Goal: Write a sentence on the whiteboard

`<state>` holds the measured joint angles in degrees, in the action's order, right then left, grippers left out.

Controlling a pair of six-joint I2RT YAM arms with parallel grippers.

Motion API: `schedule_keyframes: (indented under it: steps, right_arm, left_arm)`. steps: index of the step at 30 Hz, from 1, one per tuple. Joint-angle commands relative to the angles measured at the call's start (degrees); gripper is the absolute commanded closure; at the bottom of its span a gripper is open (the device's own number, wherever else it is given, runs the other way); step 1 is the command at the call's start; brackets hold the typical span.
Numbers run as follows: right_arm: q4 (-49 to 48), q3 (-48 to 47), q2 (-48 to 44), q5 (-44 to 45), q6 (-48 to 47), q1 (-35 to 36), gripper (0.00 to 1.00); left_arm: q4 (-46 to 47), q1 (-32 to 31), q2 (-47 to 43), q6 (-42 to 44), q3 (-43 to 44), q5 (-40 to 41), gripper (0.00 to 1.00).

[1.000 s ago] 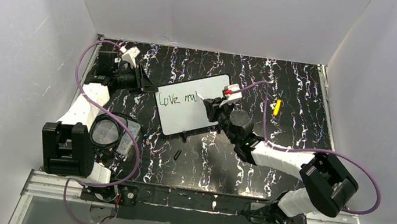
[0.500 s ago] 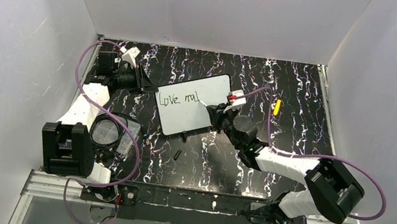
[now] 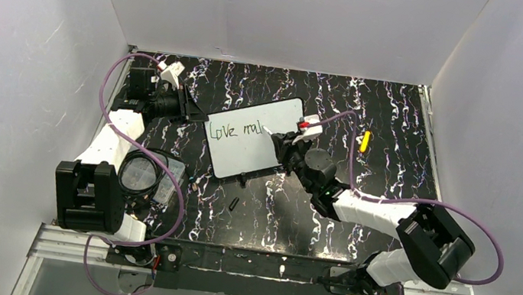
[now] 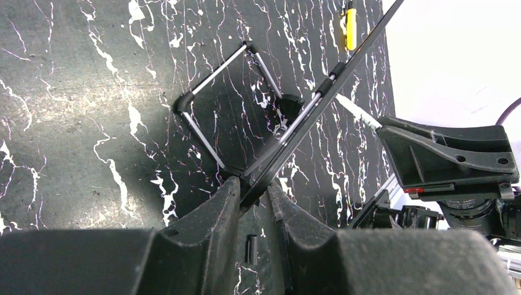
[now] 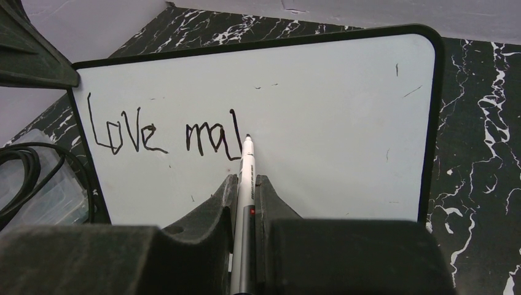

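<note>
Right gripper [image 5: 246,184] is pinched nearly closed around a white pen [image 5: 247,163], which pokes straight out between the fingers. Its black tip sits at the whiteboard [image 5: 332,117] just right of the last letter. Can't tell for sure if it's actually pressing on the surface or hovering a hair off it.

Left gripper [image 4: 253,190] is also squeezed almost shut, clamping the thin black rim on the board's left edge. From that wrist cam you see the board edge-on, running diagonally away from the fingers.

The board sits around the middle of the black marbled table [image 3: 388,103], turned a bit off square. So far it reads "Love mal" in black along the upper left part, and the rest of the surface is blank apart from a few faint specks.

Further out, a small yellow thing [image 3: 365,140] lies on the table to the right of the board, well apart from it. A little black piece [image 3: 233,204] lies in front of it, and a clear plastic box [image 3: 165,180] sits by the left arm.
</note>
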<state>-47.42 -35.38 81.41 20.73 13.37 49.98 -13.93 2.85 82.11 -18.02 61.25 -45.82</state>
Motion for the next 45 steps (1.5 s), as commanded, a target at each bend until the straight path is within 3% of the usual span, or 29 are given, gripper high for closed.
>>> schedule_keyframes:
  steps: [1,14,29,37,45]
  right_arm:
    - [-4.6,-2.4,1.0,2.2,-1.3,-0.1,0.99]
    - [-3.3,0.6,0.9,-1.3,1.4,0.1,0.99]
    - [-1.1,2.5,-2.2,4.3,0.7,0.1,0.99]
    - [-1.9,2.3,-4.6,-1.1,0.3,0.1,0.99]
    - [-2.8,0.7,-2.9,0.5,-0.7,-0.2,0.99]
  left_arm:
    - [-1.0,-0.3,-0.4,-0.2,1.8,-2.3,0.8]
    - [-0.9,-0.3,-0.3,-0.3,1.8,-2.3,0.8]
    - [-0.9,-0.2,-0.3,-0.3,1.8,-2.3,0.8]
    - [-0.9,-0.3,-0.2,-0.3,1.8,-2.3,0.8]
    - [-0.9,-0.2,-0.1,-0.3,1.8,-2.3,0.8]
